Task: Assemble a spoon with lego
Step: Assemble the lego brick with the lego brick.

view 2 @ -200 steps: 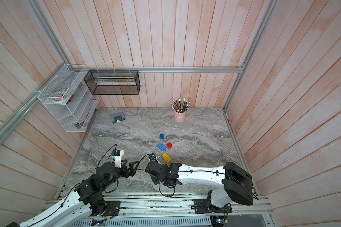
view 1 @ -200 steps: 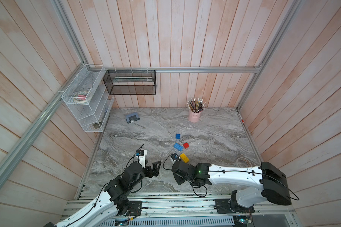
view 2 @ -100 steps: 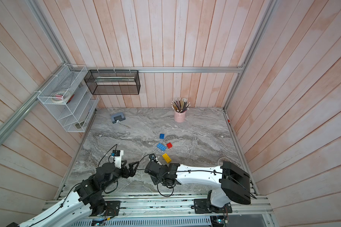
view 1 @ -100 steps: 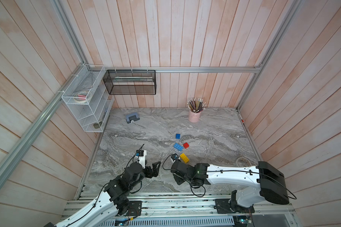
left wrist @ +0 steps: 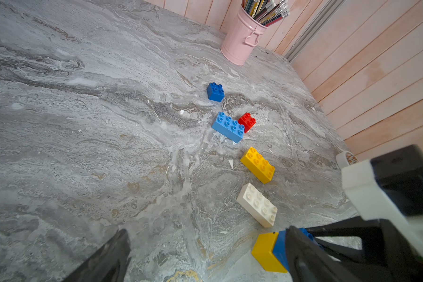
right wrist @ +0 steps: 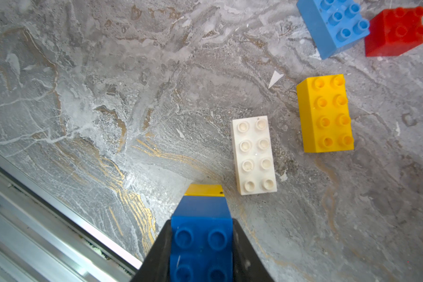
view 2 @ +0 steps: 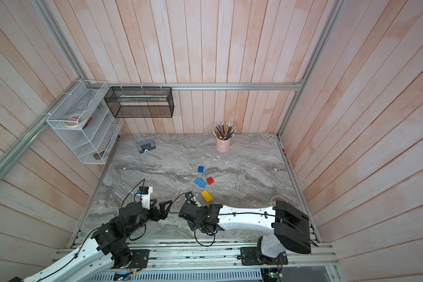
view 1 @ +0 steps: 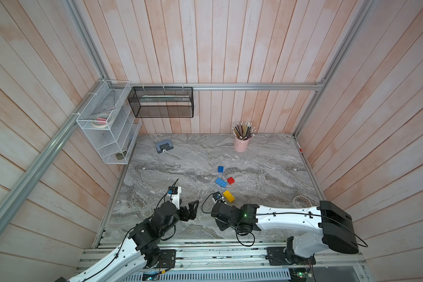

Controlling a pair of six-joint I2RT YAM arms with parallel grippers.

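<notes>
My right gripper [right wrist: 202,219] is shut on a dark blue brick [right wrist: 202,244] that is joined to a yellow brick [right wrist: 203,190], just above the table near its front edge. No whole spoon is in view. My left gripper [left wrist: 206,230] stands open and empty to the left of that stack [left wrist: 266,251], and one of its fingers hides part of the stack. Loose lego lies beyond: a white oblong [right wrist: 254,155], a yellow oblong [view 1: 228,196], a light blue oblong [view 1: 220,182], a red square [view 1: 230,180] and a dark blue square [view 1: 220,169].
A pink pencil cup [view 1: 241,144] and a grey-blue hole punch [view 1: 164,146] stand at the back. A tape roll [view 1: 300,201] lies at the right edge. A white wire shelf [view 1: 108,136] and a black mesh basket [view 1: 161,102] hang on the walls. A metal rail [right wrist: 47,195] borders the front.
The right arm has hardly moved, with the stack still in its jaws. The left arm and the loose bricks have not moved.
</notes>
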